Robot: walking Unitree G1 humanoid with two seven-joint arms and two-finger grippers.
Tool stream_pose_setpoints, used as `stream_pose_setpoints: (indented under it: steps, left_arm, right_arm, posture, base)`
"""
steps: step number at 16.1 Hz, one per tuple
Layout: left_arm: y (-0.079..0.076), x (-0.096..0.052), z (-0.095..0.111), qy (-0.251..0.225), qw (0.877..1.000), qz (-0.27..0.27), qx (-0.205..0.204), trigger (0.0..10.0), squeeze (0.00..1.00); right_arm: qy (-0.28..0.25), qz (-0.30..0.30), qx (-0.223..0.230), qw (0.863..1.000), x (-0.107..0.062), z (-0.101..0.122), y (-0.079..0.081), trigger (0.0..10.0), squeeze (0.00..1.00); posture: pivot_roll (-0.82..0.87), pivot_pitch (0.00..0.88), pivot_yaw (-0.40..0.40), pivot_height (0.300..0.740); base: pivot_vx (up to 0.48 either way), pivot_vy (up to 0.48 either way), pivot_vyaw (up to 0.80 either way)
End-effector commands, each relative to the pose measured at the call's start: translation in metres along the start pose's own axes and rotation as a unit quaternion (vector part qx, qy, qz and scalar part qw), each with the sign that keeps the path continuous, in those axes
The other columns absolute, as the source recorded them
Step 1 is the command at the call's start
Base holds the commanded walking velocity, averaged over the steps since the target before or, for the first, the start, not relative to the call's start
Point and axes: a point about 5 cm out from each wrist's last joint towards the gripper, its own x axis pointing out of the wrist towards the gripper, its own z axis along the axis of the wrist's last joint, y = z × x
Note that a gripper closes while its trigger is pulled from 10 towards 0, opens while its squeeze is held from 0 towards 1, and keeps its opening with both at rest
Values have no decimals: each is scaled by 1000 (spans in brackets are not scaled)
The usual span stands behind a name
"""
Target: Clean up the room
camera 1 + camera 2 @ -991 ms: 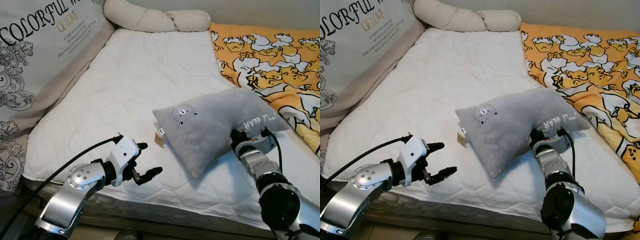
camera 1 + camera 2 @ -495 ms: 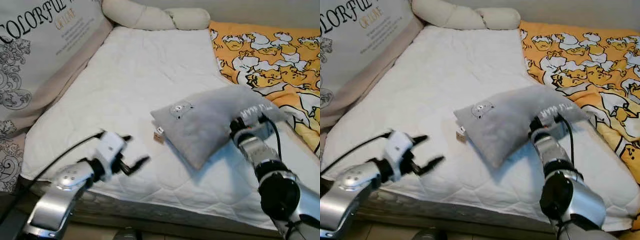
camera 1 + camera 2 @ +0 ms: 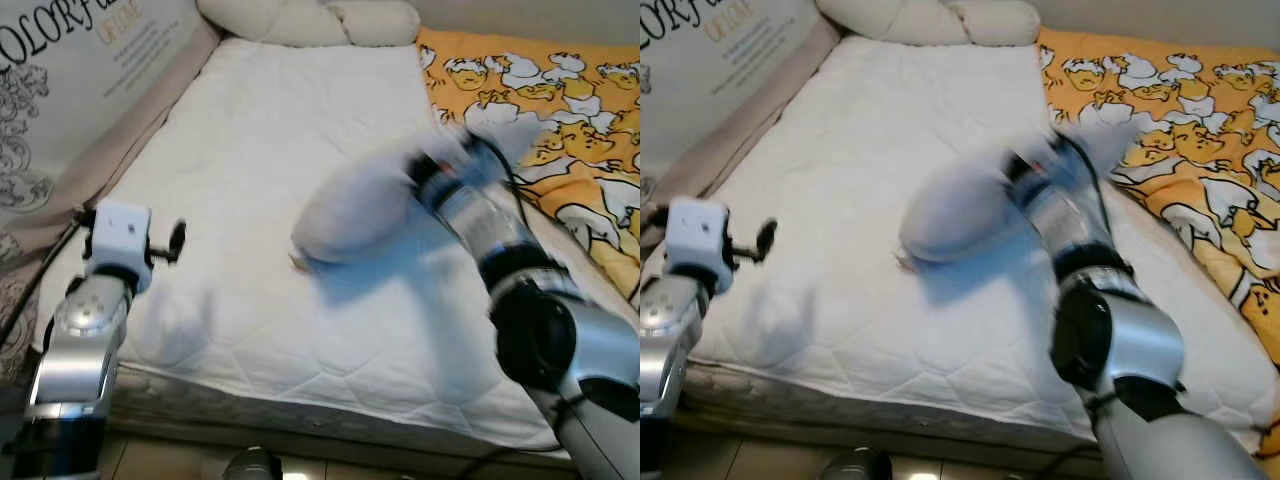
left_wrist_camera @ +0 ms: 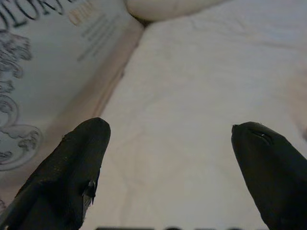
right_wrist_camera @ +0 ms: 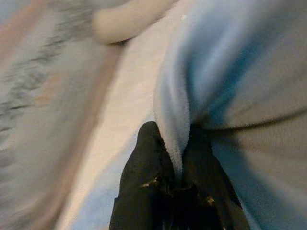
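Observation:
A grey pillow (image 3: 355,210) hangs blurred over the middle of the white mattress (image 3: 280,130), lifted off the sheet. My right gripper (image 3: 425,170) is shut on the pillow's edge; in the right wrist view both black fingers (image 5: 153,158) pinch a fold of its grey fabric (image 5: 240,86). My left gripper (image 3: 165,245) is at the bed's left edge, raised and pointing across the bed. In the left wrist view its two fingers (image 4: 72,163) stand wide apart with bare sheet between them.
An orange cartoon-print blanket (image 3: 560,110) covers the right side of the bed. A cream bolster (image 3: 310,20) lies along the head end. A large printed cushion (image 3: 70,80) leans at the left. The mattress front edge (image 3: 300,410) runs below the arms.
My right gripper has swung the pillow up and to the left, off the mattress, with heavy blur. My left arm has pulled back to the bed's left edge and risen.

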Motion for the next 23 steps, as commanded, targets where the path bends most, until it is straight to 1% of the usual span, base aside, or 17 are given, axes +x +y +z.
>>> stream_pose_setpoints:
  steps: [1,4,5,6,8,10,11,12,13,14,15,16,17,19,20,21,23]
  left_arm:
    - [12,0,0,3,999,36,3,10000,0]
    - [34,0,2,11,996,85,0,10000,0]
    - [34,0,2,11,996,85,0,10000,0]
    - [42,0,4,10,996,91,-6,10000,0]
    - [58,-1,11,6,995,99,-12,10000,0]
    - [61,0,14,1,995,97,-8,10000,0]
    - [51,11,22,-13,998,54,-22,10000,0]
    - [40,21,26,-19,999,31,-28,10000,0]
    - [20,30,26,-20,997,-11,-75,10000,0]
    - [-5,37,21,-10,993,-71,-94,10000,0]
    - [-33,43,13,12,986,-131,-103,10000,149]
    - [-46,46,10,16,982,-155,-105,10000,439]
    - [-74,55,4,34,969,-197,-144,10000,1000]
    - [-104,68,-1,71,959,-224,-157,10000,1000]
    - [-112,69,-3,79,956,-236,-157,10000,1000]
    - [-133,67,-9,97,944,-266,-170,10000,1000]
    - [-155,61,-15,121,926,-295,-200,10000,1000]
  right_arm:
    - [-9,50,30,998,0,16,15,0,0]
    - [0,121,82,989,-13,47,14,0,0]
    - [0,121,82,989,-13,47,14,0,0]
    - [20,135,75,988,-23,56,4,0,0]
    - [63,89,115,987,-58,58,-50,0,0]
    - [67,83,138,985,-68,57,-62,0,0]
    - [96,95,124,983,-90,36,-87,0,0]
    - [127,85,99,983,-100,9,-110,0,0]
    - [148,45,45,987,-106,-17,-134,0,0]
    - [187,-2,10,982,-115,-44,-155,0,0]
    - [215,-59,-22,975,-123,-64,-172,0,0]
    - [221,-87,-32,971,-127,-69,-178,0,0]
    - [217,-135,-45,966,-133,-73,-188,0,0]
    - [204,-135,-58,968,-132,-67,-188,0,0]
    - [205,-132,-66,968,-131,-66,-188,0,0]
    - [216,-122,-91,964,-130,-66,-188,0,0]
    - [232,-112,-115,959,-133,-67,-188,0,0]
  posture:
    - [230,0,-21,740]
    - [241,0,-26,740]
    - [241,0,-26,740]
    - [241,0,-26,740]
    - [223,0,-11,740]
    - [203,0,7,740]
    - [174,0,29,740]
    - [168,0,33,740]
    - [162,0,42,740]
    - [142,0,60,740]
    - [142,0,55,740]
    - [141,0,56,740]
    - [126,0,61,740]
    - [85,0,82,740]
    - [73,0,88,740]
    - [6,0,115,740]
    - [-49,0,135,740]
  base:
    - [0,0,0]
    - [0,0,0]
    - [0,0,0]
    - [0,0,0]
    - [0,0,0]
    - [0,0,0]
    - [0,0,0]
    - [0,0,0]
    - [0,0,0]
    - [0,0,0]
    - [0,0,0]
    - [0,0,0]
    - [0,0,0]
    - [0,0,0]
    - [0,0,0]
    - [0,0,0]
    - [0,0,0]
